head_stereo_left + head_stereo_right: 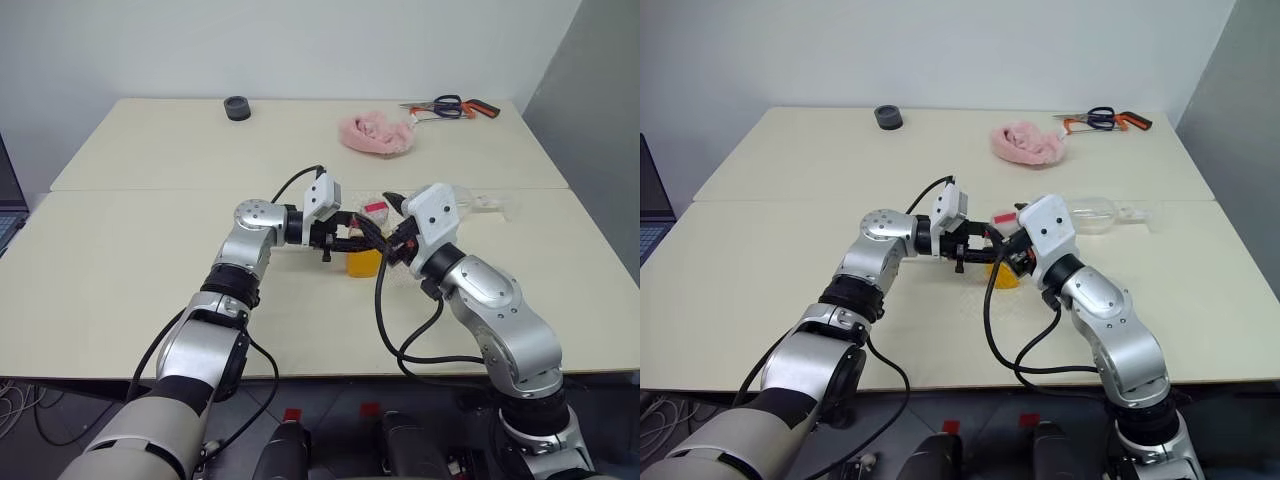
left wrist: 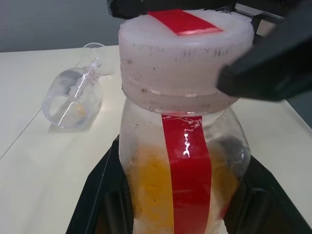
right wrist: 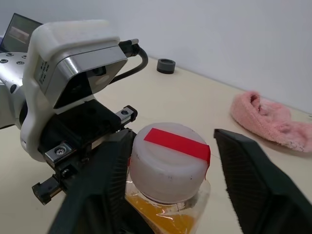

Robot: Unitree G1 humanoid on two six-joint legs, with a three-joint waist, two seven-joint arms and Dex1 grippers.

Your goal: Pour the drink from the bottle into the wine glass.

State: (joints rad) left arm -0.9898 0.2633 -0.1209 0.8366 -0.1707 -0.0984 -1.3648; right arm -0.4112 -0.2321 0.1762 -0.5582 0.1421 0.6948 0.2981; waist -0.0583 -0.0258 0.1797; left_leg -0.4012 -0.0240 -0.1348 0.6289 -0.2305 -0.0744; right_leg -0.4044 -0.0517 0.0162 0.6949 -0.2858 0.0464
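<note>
The bottle (image 1: 364, 258) is a small clear one with a red strip and a white cap (image 3: 169, 168). It stands upright at mid-table with the orange drink (image 2: 151, 187) in its lower part. My left gripper (image 2: 180, 200) is shut on the bottle's body from the left side. My right gripper (image 3: 171, 132) is open and straddles the cap: one finger (image 3: 109, 175) lies against the cap, and the other finger (image 3: 248, 180) stands a little off it. The wine glass (image 1: 478, 205) lies on its side on the table just beyond my right hand, and I cannot see any liquid in it.
A pink cloth (image 1: 376, 135) lies at the back, with scissors and pliers (image 1: 452, 107) to its right. A small black round object (image 1: 237, 108) sits at the back left. A laptop edge (image 1: 8, 205) shows at the far left.
</note>
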